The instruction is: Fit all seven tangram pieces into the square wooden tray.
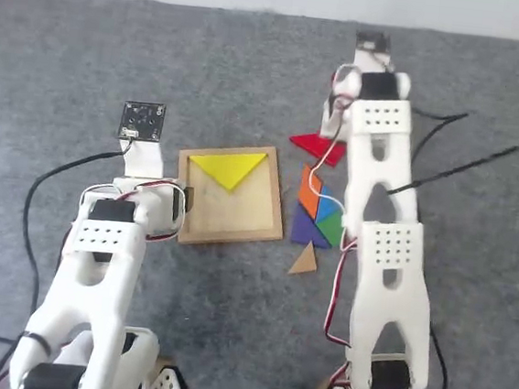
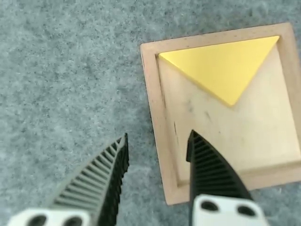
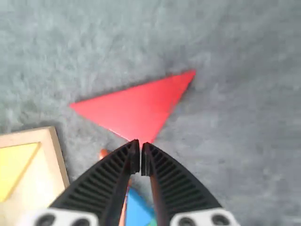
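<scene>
The square wooden tray (image 1: 275, 222) lies mid-table with a yellow triangle (image 1: 230, 167) in its far part. My left gripper (image 2: 158, 139) is open and straddles the tray's left rim (image 2: 153, 94), one finger over the carpet and one over the tray floor, short of the yellow triangle (image 2: 221, 66). A red triangle (image 1: 316, 147) lies flat on the carpet beyond the tray's far right corner. My right gripper (image 3: 140, 145) is shut, its tips at the near corner of the red triangle (image 3: 136, 106). Orange (image 1: 308, 196), blue (image 1: 327, 207), green (image 1: 330, 227) and purple (image 1: 304, 228) pieces cluster right of the tray.
A small tan triangle (image 1: 304, 260) lies on the carpet near the tray's near right corner. Grey carpet (image 1: 473, 270) covers the table. The right arm (image 1: 383, 197) stretches over the coloured cluster. Black cables (image 1: 455, 172) trail to the right.
</scene>
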